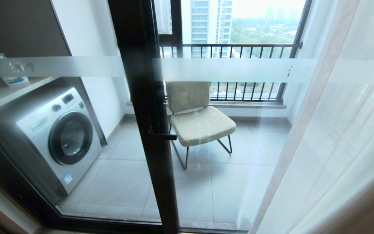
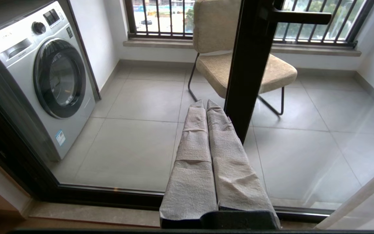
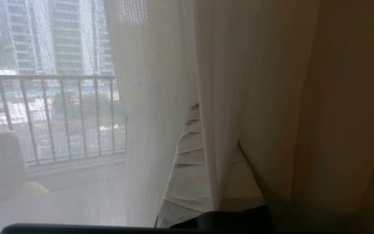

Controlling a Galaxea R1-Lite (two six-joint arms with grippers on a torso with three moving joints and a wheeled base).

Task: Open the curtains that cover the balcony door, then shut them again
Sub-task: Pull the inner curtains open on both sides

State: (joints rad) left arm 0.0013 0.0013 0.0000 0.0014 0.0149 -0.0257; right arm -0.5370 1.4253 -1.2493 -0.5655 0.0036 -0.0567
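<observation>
Tiled balcony floor (image 1: 125,182), glass balcony door (image 1: 141,97), curtains (image 1: 342,146) gathered right

I see thin, see-through white sheer curtains (image 1: 346,136) of fine woven mesh beside thick matt beige cloth drapes (image 3: 336,113). The balcony door (image 1: 141,97) is glossy glass in smooth black frames. My left gripper (image 2: 205,105) wears crinkled grey paper-like wrapping.

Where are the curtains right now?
In the head view the curtains hang bunched at the right edge, beside the balcony door. The right gripper is pressed into their folds.
</observation>
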